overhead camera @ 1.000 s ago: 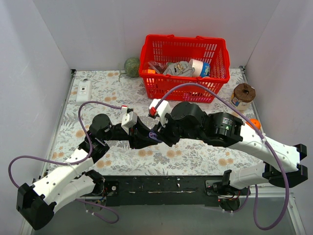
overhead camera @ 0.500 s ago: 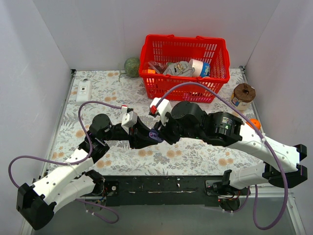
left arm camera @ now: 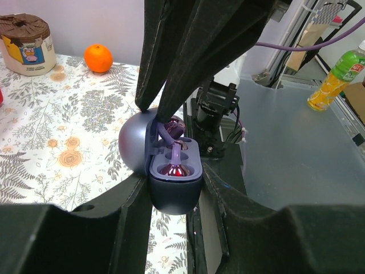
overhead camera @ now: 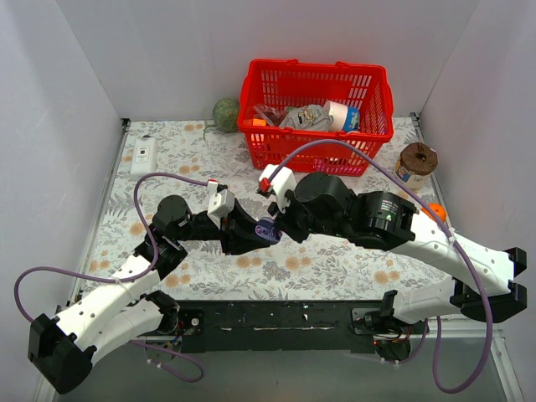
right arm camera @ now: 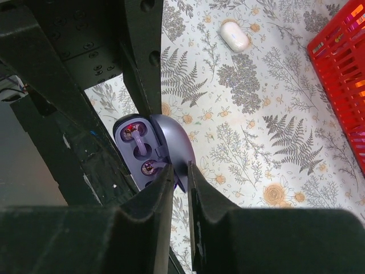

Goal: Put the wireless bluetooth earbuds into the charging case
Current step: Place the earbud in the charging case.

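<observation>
The lavender charging case (left arm camera: 174,191) is held open in my left gripper (left arm camera: 174,188), a finger on each side, well above the table. One purplish earbud (left arm camera: 174,169) sits in the near socket and glows red. The second earbud (left arm camera: 174,126) sits at the far socket, by the lid hinge. My right gripper (right arm camera: 181,169) hangs just above the case (right arm camera: 171,140); its fingers stand a narrow gap apart with nothing between them, one fingertip (right arm camera: 169,174) beside the second earbud (right arm camera: 148,167). In the top view the case (overhead camera: 267,229) shows between the two grippers.
A red basket (overhead camera: 368,146) of items stands at the back. A green ball (overhead camera: 225,113), a white block (overhead camera: 144,155), a brown tin (overhead camera: 416,163) and an orange (overhead camera: 435,210) lie around it. A plain white oval object (right arm camera: 234,35) lies on the floral cloth.
My right gripper has nearly closed, still by the case, which now shows more in the top view. The left arm has held still.
</observation>
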You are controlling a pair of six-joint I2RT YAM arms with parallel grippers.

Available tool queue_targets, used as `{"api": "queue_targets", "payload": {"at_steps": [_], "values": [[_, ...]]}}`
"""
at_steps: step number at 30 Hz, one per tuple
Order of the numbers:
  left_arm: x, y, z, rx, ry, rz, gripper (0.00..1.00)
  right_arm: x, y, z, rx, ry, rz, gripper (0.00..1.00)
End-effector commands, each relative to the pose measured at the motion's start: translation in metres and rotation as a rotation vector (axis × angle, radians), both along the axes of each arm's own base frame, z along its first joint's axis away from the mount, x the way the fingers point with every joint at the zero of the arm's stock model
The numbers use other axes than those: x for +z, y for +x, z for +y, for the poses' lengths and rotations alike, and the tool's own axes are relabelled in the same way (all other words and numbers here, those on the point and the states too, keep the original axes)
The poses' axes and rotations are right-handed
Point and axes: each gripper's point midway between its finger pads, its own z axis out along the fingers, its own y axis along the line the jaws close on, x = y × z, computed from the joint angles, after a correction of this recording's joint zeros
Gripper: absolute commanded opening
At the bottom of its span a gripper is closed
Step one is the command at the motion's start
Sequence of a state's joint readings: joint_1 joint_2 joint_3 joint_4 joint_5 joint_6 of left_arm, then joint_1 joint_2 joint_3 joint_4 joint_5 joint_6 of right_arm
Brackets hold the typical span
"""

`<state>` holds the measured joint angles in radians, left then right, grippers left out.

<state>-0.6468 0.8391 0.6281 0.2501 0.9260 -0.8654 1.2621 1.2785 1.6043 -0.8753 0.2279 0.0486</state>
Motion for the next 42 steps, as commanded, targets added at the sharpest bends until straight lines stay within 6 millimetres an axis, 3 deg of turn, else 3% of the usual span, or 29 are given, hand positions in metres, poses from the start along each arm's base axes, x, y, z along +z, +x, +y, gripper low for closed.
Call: {"api": "queue_targets", "payload": {"at_steps": [1, 9, 16, 21, 42], "values": [[0.024, 0.002, 0.003, 0.030, -0.073, -0.080, 0.00, 0.001, -0.007, 0.002, 0.020, 0.031, 0.020, 0.20], [0.026, 0.003, 0.004, 0.046, -0.099, -0.076, 0.00, 0.002, -0.007, 0.004, 0.021, 0.042, 0.025, 0.17], [0.024, 0.005, 0.004, 0.061, -0.110, -0.070, 0.00, 0.008, -0.006, 0.003, 0.008, 0.060, 0.021, 0.30], [0.026, 0.006, 0.005, 0.079, -0.127, -0.073, 0.00, 0.011, -0.006, 0.003, 0.003, 0.065, 0.020, 0.32], [0.044, 0.017, 0.015, 0.195, -0.273, -0.091, 0.00, 0.005, -0.012, 0.007, 0.007, 0.105, 0.059, 0.22]]}}
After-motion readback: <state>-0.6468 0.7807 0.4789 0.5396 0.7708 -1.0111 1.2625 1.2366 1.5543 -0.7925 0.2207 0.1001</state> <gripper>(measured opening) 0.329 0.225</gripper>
